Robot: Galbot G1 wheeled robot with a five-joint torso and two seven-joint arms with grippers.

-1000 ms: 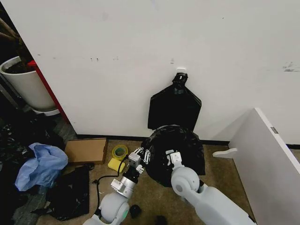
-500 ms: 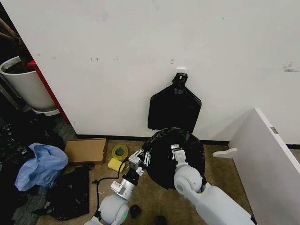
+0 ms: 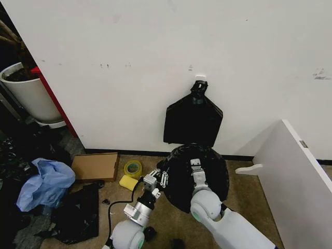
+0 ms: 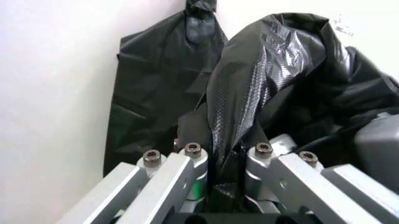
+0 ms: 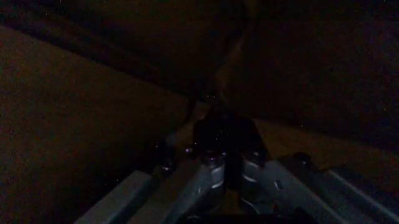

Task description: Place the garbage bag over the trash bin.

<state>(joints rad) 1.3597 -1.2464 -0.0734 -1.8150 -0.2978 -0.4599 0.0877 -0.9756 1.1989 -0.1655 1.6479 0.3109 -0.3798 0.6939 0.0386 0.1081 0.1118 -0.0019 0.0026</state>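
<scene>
The garbage bag [image 3: 215, 166] is a glossy black mound on the floor by the wall, and the trash bin is hidden beneath it. My left gripper [image 3: 160, 176] is at the mound's left edge. In the left wrist view that left gripper [image 4: 227, 156] is shut on a twisted fold of the garbage bag [image 4: 262, 70]. My right gripper [image 3: 196, 167] reaches down into the mound near its middle. The dim right wrist view has my right gripper [image 5: 225, 158] shut on a dark bunch of the garbage bag [image 5: 221, 130].
A flat black bundle [image 3: 193, 122] hangs from a wall hook just behind the mound. A yellow tape roll [image 3: 133, 168], a cardboard sheet [image 3: 95, 166], a blue plastic sheet [image 3: 45, 181] and black plastic [image 3: 78, 215] lie left. A white planter [image 3: 28, 96] stands far left, a white board [image 3: 298, 171] right.
My right gripper has moved a little toward the wall and my left one slightly away from it, with the bag in them. The black mound has shifted slightly to the right and away from the wall.
</scene>
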